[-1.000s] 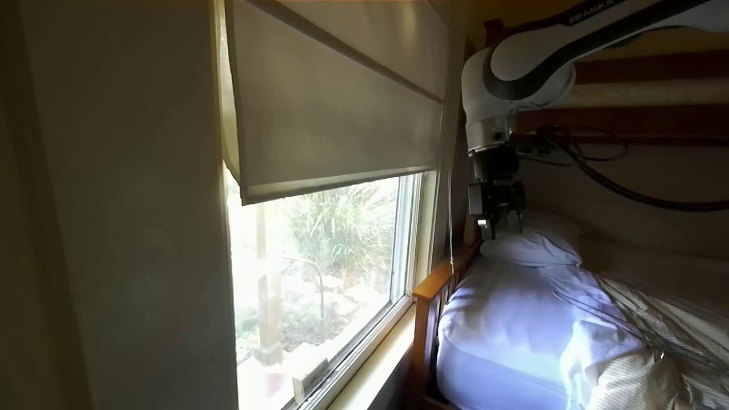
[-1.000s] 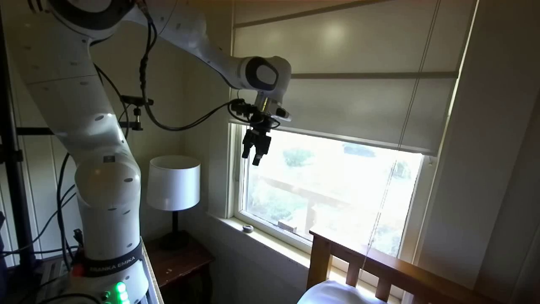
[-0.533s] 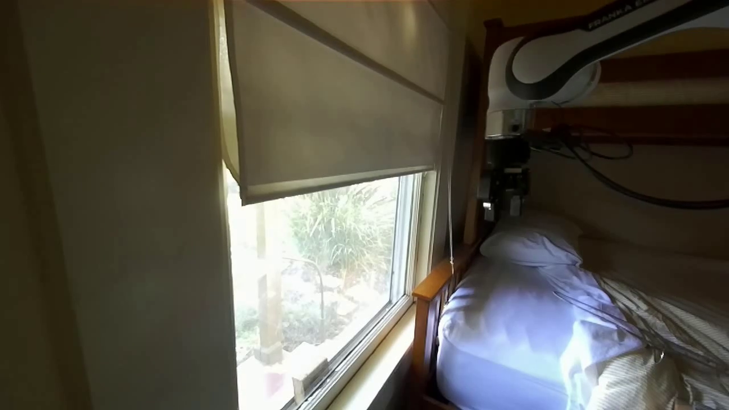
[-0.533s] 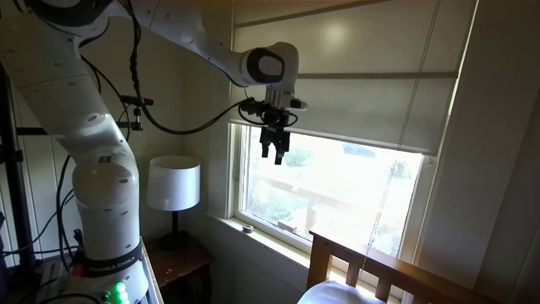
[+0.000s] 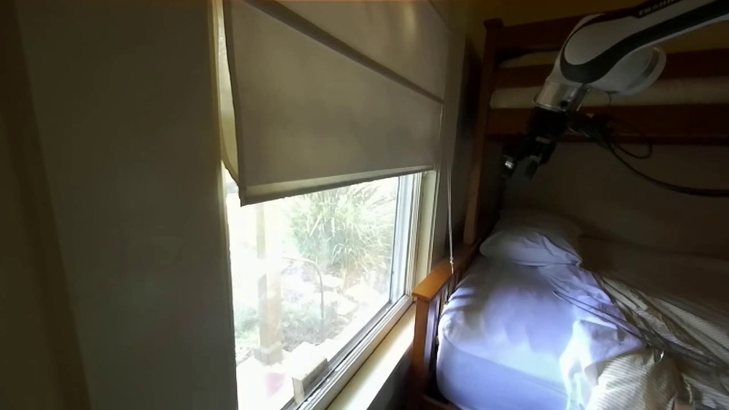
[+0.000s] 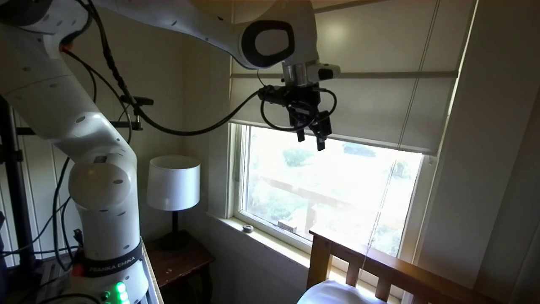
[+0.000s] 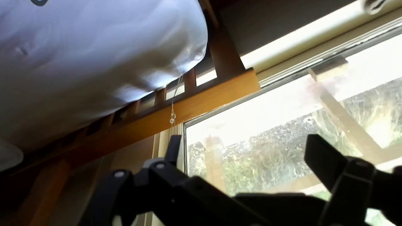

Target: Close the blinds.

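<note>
The blinds, a cream fabric shade (image 5: 342, 122) with horizontal fold lines, hang partway down the window in both exterior views. Their straight bottom hem (image 6: 379, 145) leaves the lower glass uncovered. My gripper (image 6: 311, 143) points downward and overlaps the hem in that exterior view, though an exterior view from the side shows the gripper (image 5: 519, 169) out over the bed, apart from the fabric. In the wrist view the gripper (image 7: 244, 138) stands open, its fingers wide apart with the window and its frame behind them. The blinds are out of sight there.
A thin cord (image 6: 407, 114) hangs before the shade; its knotted part (image 7: 172, 117) dangles by the wooden bed rail (image 7: 220, 91). White bedding (image 5: 512, 307) lies below the arm. A bunk bed post (image 5: 484, 131) rises behind the gripper. A lamp (image 6: 174, 183) stands in the corner.
My arm has swung away from the window over the bed, rising somewhat, and the gripper has tilted. It remains open. The shade hangs as before.
</note>
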`<state>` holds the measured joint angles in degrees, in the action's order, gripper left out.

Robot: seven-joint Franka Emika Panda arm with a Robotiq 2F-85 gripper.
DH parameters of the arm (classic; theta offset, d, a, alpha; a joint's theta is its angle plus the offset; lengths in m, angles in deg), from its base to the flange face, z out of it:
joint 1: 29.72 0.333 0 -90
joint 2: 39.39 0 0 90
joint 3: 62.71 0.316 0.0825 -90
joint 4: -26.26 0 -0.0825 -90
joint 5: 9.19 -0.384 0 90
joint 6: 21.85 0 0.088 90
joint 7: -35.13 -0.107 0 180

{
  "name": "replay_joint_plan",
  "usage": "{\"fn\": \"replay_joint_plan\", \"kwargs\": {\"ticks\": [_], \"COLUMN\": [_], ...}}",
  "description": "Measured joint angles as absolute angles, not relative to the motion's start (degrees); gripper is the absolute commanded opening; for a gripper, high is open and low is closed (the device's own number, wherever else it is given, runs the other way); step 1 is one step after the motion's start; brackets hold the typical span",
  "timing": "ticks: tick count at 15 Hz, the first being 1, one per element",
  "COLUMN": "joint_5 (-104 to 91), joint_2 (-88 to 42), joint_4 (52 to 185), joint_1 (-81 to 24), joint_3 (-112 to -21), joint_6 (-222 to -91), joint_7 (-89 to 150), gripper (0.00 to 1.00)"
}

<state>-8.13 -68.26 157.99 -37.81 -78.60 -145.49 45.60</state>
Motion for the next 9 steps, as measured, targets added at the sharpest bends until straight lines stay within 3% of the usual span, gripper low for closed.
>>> {"fn": "replay_joint_plan", "kwargs": {"ticks": [9], "joint_5": [-9.1], "joint_2": [-68.9], "joint_4": [157.5], "joint_1": [-38.0], "joint_3": [-79.7], "joint_6": [-147.5], "joint_7": [46.6], "gripper": [1.00]}}
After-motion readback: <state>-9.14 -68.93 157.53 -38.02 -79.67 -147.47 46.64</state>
